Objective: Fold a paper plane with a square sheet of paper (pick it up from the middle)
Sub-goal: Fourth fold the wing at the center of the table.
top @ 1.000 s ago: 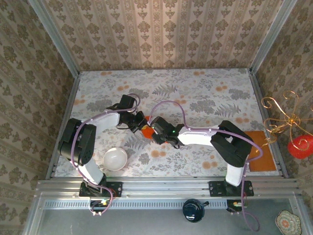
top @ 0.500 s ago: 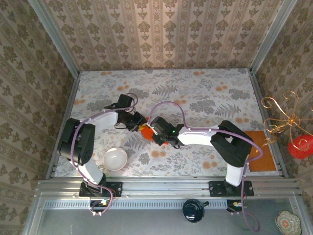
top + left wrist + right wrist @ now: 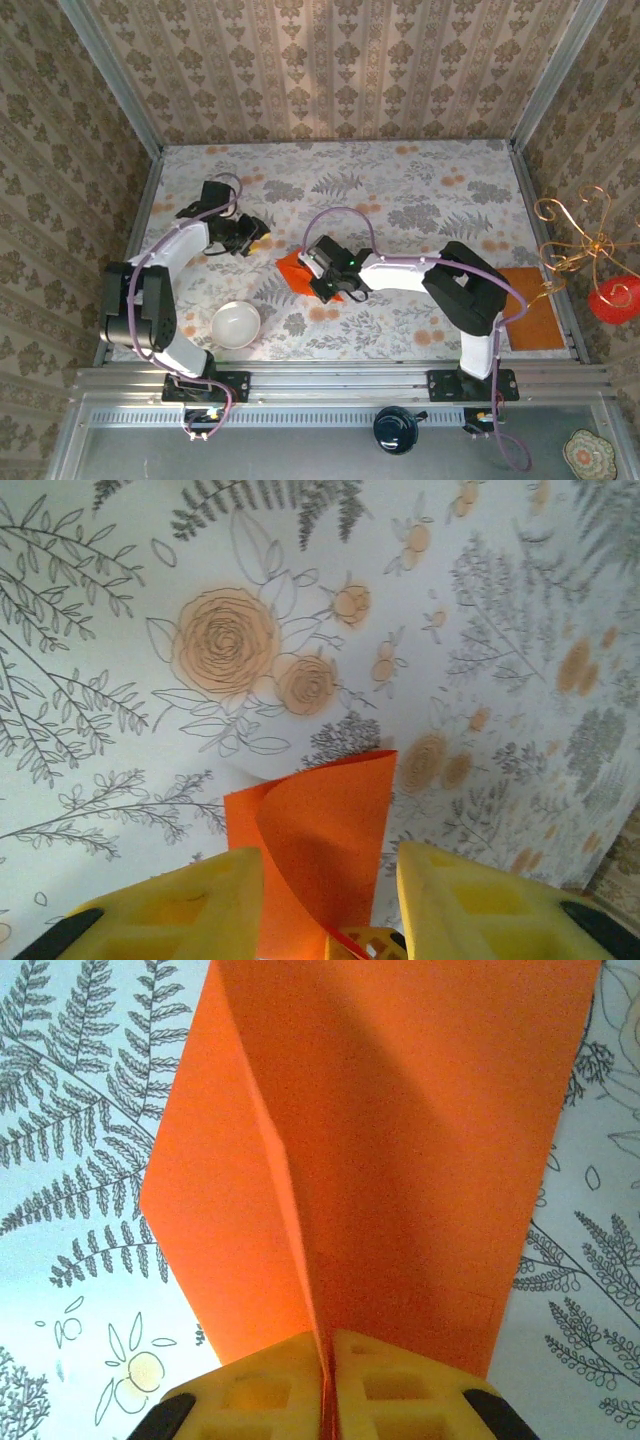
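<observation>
left hand (image 3: pixel 325 875) opened, pulled away left, right hand (image 3: pixel 326 1370) pinching sheet (image 3: pixel 400 1160)

Robot test cell staged as a domestic room: aluminium frame (image 3: pixel 340 383), wallpapered walls (image 3: pixel 330 70), floral tablecloth (image 3: pixel 420 180).

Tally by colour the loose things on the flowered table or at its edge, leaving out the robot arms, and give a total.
Bright orange: 1, the sheet of paper
White: 1, the bowl
Brownish-orange: 1, the flat rectangle
Total: 3
</observation>
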Robot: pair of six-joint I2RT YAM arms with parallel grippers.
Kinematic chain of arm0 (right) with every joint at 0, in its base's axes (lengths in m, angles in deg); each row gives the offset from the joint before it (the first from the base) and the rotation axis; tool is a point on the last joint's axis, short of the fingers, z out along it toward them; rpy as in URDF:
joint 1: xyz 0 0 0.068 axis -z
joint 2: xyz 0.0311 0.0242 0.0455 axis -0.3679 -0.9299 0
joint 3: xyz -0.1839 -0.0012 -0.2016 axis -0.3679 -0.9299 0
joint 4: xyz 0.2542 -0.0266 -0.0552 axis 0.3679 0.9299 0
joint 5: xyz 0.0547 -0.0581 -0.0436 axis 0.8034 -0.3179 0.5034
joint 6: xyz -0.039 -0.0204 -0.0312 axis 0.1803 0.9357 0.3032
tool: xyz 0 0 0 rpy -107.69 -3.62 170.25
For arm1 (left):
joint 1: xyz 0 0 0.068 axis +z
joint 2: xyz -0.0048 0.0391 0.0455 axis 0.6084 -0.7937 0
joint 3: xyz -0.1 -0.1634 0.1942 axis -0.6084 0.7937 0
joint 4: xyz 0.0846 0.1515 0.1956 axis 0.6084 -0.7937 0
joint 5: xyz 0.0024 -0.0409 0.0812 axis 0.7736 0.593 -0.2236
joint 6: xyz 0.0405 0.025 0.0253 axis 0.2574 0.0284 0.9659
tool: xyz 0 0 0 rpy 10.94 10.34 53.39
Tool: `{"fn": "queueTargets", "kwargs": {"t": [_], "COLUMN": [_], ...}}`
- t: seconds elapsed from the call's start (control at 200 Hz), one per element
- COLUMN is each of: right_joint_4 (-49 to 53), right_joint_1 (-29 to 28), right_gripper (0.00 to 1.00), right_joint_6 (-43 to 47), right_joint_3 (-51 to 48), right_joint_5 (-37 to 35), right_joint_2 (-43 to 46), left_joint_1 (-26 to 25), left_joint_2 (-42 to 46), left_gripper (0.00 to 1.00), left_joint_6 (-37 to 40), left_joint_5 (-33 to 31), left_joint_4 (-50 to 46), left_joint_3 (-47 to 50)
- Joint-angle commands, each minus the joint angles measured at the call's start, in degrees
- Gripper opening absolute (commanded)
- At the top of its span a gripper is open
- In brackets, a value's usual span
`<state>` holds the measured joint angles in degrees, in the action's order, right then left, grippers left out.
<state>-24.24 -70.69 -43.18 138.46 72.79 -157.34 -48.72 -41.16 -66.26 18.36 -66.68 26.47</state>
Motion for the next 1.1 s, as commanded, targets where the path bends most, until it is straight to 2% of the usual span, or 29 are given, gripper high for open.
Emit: {"fn": "queueTargets", "kwargs": {"t": [0.0,0.365,0.625,0.715,0.74,0.875,0.96,1.09], "right_joint_4": [2.2,-5.2,-11.1,-12.5,-12.9,-15.5,-16.2,-18.0], "right_joint_1": [1.8,8.4,12.1,12.8,13.0,14.2,14.7,15.6], "right_gripper": [0.12,0.12,0.12,0.11,0.11,0.11,0.11,0.11], "right_joint_6": [-4.0,-17.6,-24.7,-26.1,-26.4,-28.6,-29.3,-31.4], "right_joint_3": [1.4,-0.3,-2.3,-2.9,-3.1,-4.2,-4.3,-4.4], "right_joint_5": [5.5,20.5,27.1,28.3,28.6,31.0,32.3,35.1], "right_joint_2": [-0.8,-0.5,-2.1,-2.8,-3.0,-3.7,-4.3,-5.7], "left_joint_1": [-0.4,-8.6,-14.2,-14.5,-16.2,-16.9,-17.0,-17.1], "left_joint_2": [3.1,5.4,0.8,-1.3,-1.8,-3.5,-3.7,-3.7], "left_gripper": [0.42,0.44,0.44,0.44,0.44,0.45,0.50,0.51], "left_joint_6": [0.7,-6.5,-9.3,-9.8,-9.7,-9.8,-9.3,-7.8], "left_joint_5": [0.0,3.0,4.1,4.7,4.8,5.3,5.2,4.3], "left_joint_4": [0.8,15.6,24.7,26.6,27.2,29.2,30.0,29.1], "left_joint_3": [2.5,11.9,13.9,13.7,13.7,14.1,14.7,14.8]}}
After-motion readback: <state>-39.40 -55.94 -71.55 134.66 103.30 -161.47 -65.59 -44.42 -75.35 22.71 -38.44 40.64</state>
